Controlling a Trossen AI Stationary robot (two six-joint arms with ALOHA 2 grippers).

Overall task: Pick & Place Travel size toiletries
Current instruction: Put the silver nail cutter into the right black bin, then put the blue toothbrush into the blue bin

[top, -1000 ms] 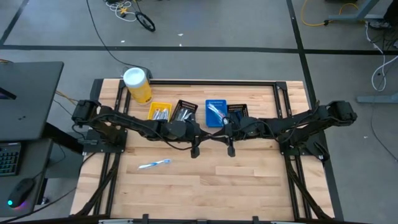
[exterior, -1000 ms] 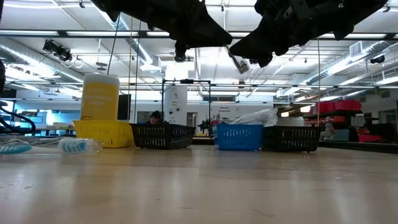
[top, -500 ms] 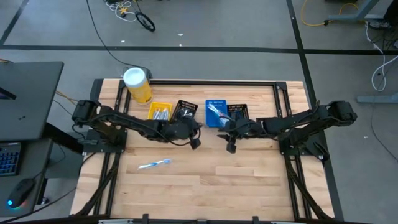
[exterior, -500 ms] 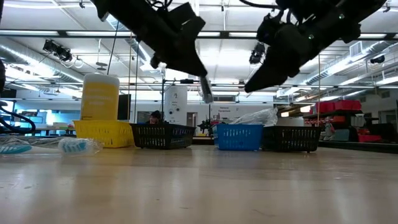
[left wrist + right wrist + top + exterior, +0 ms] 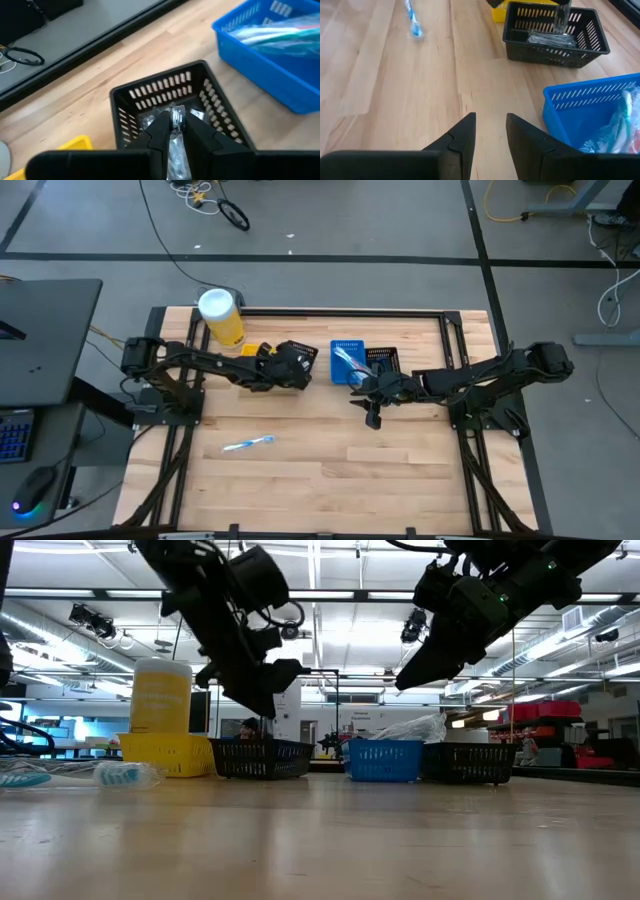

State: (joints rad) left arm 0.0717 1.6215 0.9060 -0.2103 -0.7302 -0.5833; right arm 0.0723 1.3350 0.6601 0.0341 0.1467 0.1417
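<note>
**Left claw holds a silver tube over the black bin; right claw hangs apart and empty**

The left claw (image 5: 174,131) is pinched on a small silver tube (image 5: 176,118), which sits upright between the two fingers with its long axis running along them and its crimped end pointing out past the fingertips. Directly beyond those tips lies the black bin (image 5: 150,90), and more silvery wrapped items (image 5: 150,120) lie on its floor under the claw. Off to one side of the claw is the blue bin (image 5: 260,55), holding clear-wrapped toothbrushes (image 5: 280,32); on the other side a corner of the yellow bin (image 5: 75,144) shows. In the high view the left arm reaches from the counter's left edge across toward the middle, its claw (image 5: 292,367) over the black bin (image 5: 300,352), with the yellow canister (image 5: 221,317) behind the arm. In the low view this arm bends steeply downward, its claw (image 5: 262,700) just above the bin's rim.

The right claw (image 5: 490,131) has its fingers spread with nothing between them, above bare counter (image 5: 420,100). Just beside it stands the blue bin (image 5: 580,105); farther ahead is the black bin (image 5: 555,35), with the silver tube (image 5: 561,15) hanging above it. Well away across the wood lies a light-blue toothbrush (image 5: 412,22), its long axis roughly in line with the claw's fingers. In the high view the right arm stretches from the right edge to the middle, claw (image 5: 374,417) in front of the blue bin (image 5: 347,360), and the toothbrush (image 5: 248,444) lies alone, nearly crosswise on the counter, near the front left.
</note>
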